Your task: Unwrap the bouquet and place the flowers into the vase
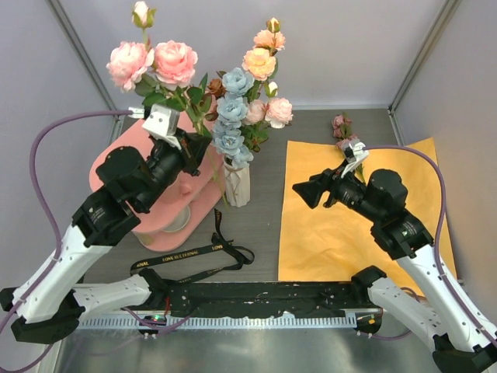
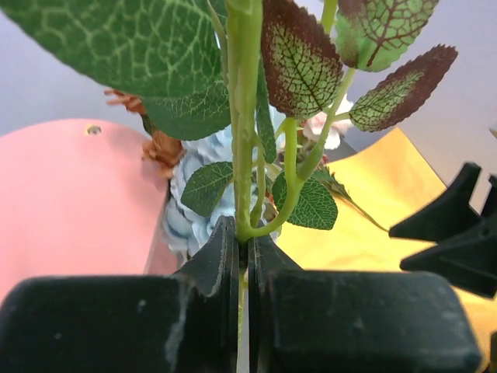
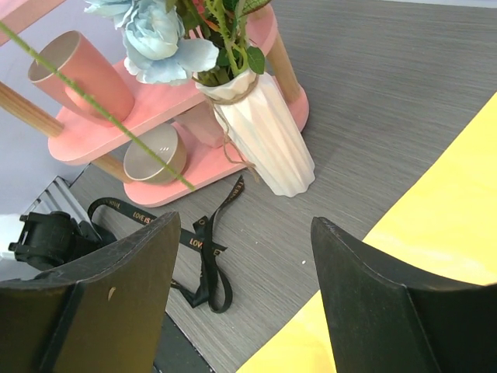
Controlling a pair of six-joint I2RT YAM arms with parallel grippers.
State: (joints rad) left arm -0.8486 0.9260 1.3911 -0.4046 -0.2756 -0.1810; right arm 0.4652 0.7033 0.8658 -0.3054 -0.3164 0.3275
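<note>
Left gripper [image 2: 242, 237] clamped on the rose stem [image 2: 243, 116] upper left, right gripper [image 3: 242, 233] spread apart and empty; next, I'd say, thread that stem into the centre vase [image 1: 237, 185].

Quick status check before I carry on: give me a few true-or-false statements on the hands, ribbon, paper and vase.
1. The left hand is shut on a green stem. True.
2. The right hand holds a flower. False: it is open and empty.
3. The ribbon is tied round the paper. False: it lies loose on the table in front of the vase, and the paper lies spread flat.
4. The vase holds blue flowers. True.
</note>
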